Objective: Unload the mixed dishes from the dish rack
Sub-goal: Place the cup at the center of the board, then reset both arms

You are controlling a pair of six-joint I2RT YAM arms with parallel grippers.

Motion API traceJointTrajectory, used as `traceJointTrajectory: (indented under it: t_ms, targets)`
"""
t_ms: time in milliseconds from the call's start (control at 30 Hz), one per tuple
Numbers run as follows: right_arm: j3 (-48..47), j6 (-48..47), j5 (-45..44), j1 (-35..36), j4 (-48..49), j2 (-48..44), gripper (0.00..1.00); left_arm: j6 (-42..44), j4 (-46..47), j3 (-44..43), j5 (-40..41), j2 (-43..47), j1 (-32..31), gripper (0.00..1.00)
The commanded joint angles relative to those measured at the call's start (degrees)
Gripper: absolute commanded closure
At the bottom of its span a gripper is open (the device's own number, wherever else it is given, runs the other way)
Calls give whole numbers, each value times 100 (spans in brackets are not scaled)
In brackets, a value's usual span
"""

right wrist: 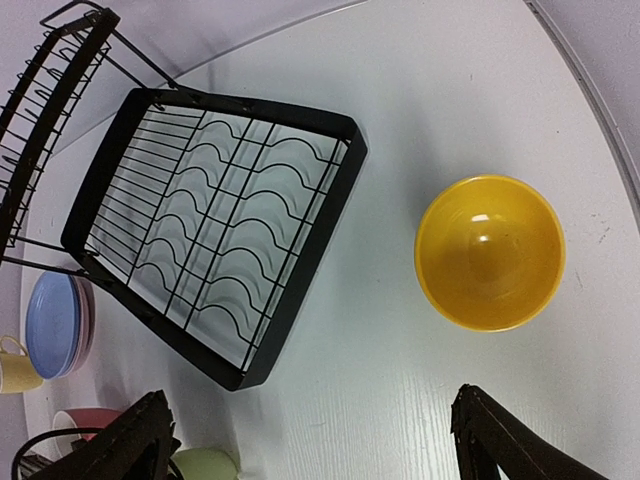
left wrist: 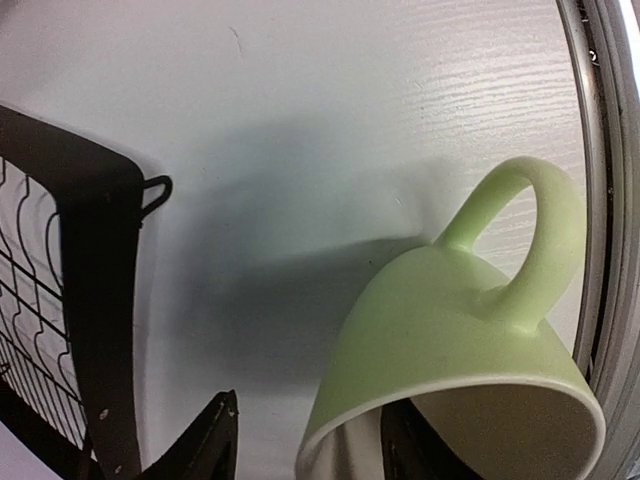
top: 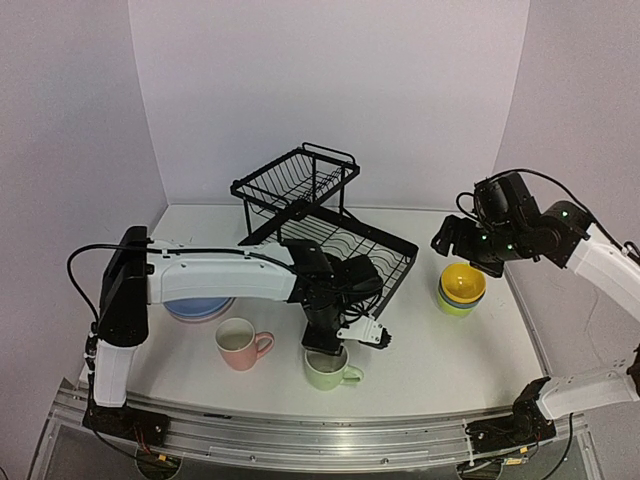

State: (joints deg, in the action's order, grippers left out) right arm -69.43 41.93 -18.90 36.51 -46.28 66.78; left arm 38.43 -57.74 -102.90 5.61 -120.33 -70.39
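**Top view.** Your left gripper (top: pixel 325 345) points straight down over the pale-green mug (top: pixel 333 369). The mug stands upright on the table (top: pixel 430 350), just in front of the dish rack (top: pixel 330 240), with its handle toward your right.

**Left wrist view.** The claw is partly spread. One finger (left wrist: pixel 205 440) stands outside the mug's wall, with bare table showing between finger and wall. The other finger (left wrist: pixel 405 450) sits inside the mouth. The wall lies between the two and is not pinched.

**Right side.** Your right gripper (top: pixel 468 252) hovers above the stack of bowls (top: pixel 461 288), yellow on top, which sits on the table to the right of the rack's near corner. The right wrist view shows its fingers spread wide with nothing between them.

**Other dishes.** The pink mug (top: pixel 240 343) stands on the table left of the green one, apart from it. The blue plate (top: pixel 200 308) lies on a pink plate (right wrist: pixel 87 310) beneath your left arm, left of the rack. A yellow mug (right wrist: pixel 12 365) sits just beside them.
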Motion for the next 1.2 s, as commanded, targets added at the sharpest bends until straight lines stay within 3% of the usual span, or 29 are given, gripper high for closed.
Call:
traceJointTrajectory:
  t_ms: [0,167,267,467,600,733,867,933,1033,1167]
  targets:
    - [68,-284,-16,4,-22,-174,6,-274,-158,-606,-105,246,97,42]
    - [67,-945,-148,-11,-21,-60,3,-313,130,-565,-165,994,149,33]
    - [8,-1546,-283,-96,-21,92,2,-505,797,-145,-321,1720,304,31]
    - [-122,-2421,88,-921,236,396,2,-1836,2423,867,-623,3124,1841,28]
    - [-29,-2943,319,-1425,746,413,2,-2782,2828,1490,-379,3929,2686,27]
    - [479,-3112,553,-1970,1485,86,2,-3368,2896,2198,-412,4623,3740,26]
    - [1233,-3410,603,-2105,2107,-530,2,-3655,3208,3165,-521,5469,4551,24]
    - [1566,-3551,643,-2113,2255,-906,2,-3660,3416,3737,-631,5885,4885,19]
    - [2111,-3772,896,-2121,2280,-1447,2,-3577,3849,4679,-863,6587,5208,12]
    - [2859,-4001,1117,-2119,2311,-2204,2,-3771,4150,5662,-544,7339,5430,9]
